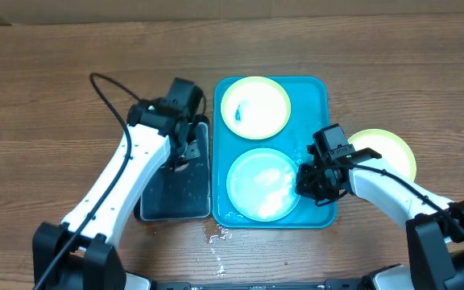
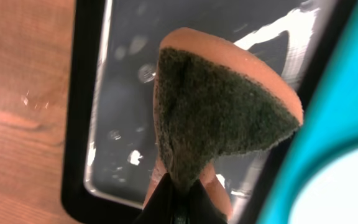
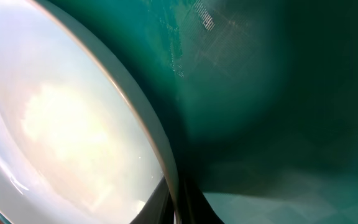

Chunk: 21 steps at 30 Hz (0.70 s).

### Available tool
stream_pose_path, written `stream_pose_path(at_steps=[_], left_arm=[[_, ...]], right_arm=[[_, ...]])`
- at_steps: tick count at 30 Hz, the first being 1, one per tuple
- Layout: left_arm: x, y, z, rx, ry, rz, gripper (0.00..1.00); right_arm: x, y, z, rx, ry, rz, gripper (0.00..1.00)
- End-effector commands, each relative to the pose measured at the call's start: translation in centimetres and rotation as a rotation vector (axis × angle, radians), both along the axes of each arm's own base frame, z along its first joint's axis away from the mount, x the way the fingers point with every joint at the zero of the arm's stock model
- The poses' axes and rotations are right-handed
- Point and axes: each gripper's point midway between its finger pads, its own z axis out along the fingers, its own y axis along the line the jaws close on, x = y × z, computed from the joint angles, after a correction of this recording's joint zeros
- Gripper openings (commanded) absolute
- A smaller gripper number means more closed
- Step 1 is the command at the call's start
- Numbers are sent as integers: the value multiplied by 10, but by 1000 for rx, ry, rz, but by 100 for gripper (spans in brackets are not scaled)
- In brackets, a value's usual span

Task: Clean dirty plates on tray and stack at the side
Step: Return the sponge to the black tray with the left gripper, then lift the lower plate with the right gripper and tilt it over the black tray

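Observation:
The turquoise tray holds a yellow-green plate with a blue smear at the back and a light blue plate at the front. A second yellow-green plate lies on the table to the tray's right. My right gripper is shut on the light blue plate's right rim, seen in the right wrist view with the plate at the left. My left gripper is shut on an orange sponge with a dark green scouring face, held over the black tray.
The black tray holds water and sits against the turquoise tray's left side. Water drops lie on the wooden table in front of the trays. A black cable loops above the left arm.

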Motion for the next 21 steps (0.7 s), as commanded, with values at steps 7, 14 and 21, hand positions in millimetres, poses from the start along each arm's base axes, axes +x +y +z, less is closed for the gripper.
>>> stream_pose_path(at_steps=[7,14,21], left_arm=[[-27,5,-75,-76,122,-30,20],[-10,12,-10,-120,28,-44,95],[-9,32,86,-212,-185,28,100]], right_arm=[[-8,-16,-13,-84,22,-16,6],[0,-22,11,-130,20,-20,4],[36,-11,84,-191,-121,20,4]])
